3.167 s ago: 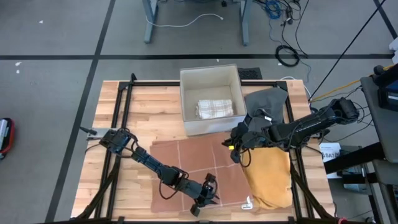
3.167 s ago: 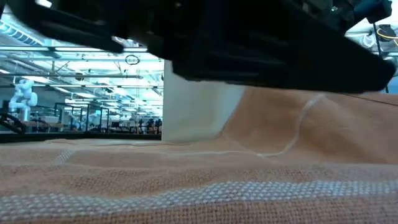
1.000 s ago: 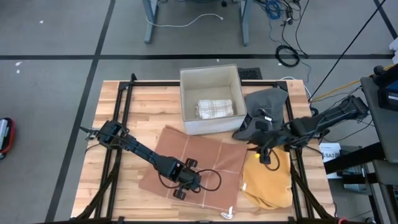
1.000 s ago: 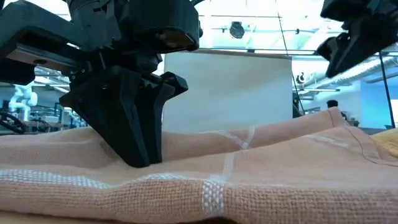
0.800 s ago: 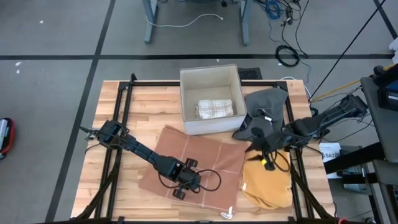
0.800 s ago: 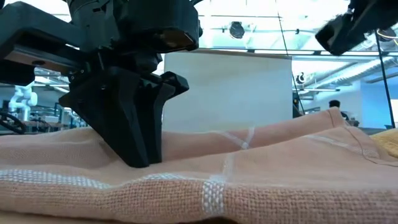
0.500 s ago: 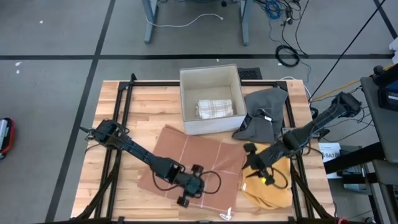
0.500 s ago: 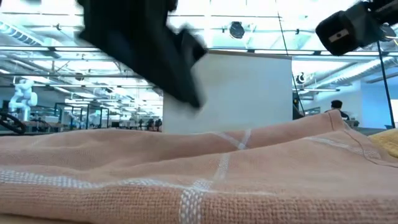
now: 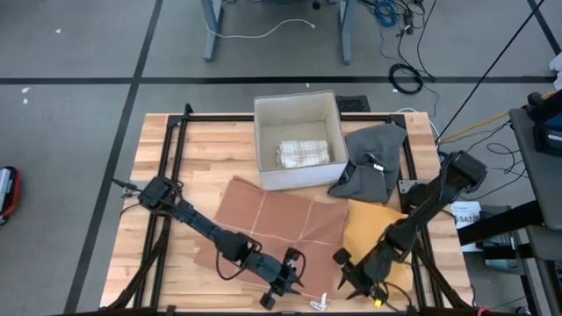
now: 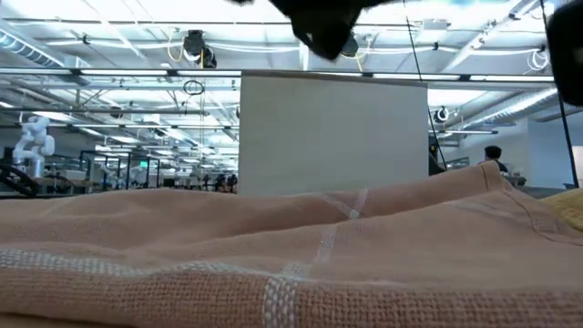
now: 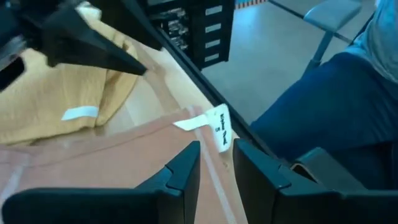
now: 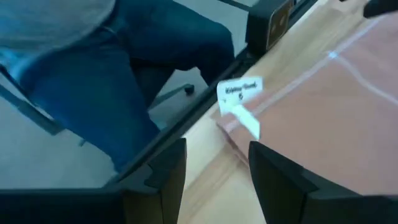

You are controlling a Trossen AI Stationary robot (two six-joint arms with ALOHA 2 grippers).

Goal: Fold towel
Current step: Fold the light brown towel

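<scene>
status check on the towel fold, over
Left gripper and right gripper both open, low at the near edge. Brown towel flat, corner tag between them, not gripped. Yellow cloth alongside, under the right arm.

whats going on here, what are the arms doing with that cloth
Two robot arms are working on a brownish-pink towel spread flat on the wooden table. Both grippers are down at its near edge: the left gripper and the right gripper sit on either side of the corner with the white tag, fingers open, neither holding it yet. A yellow cloth and a grey cloth lie to the right, and a white box holds a folded towel.
</scene>
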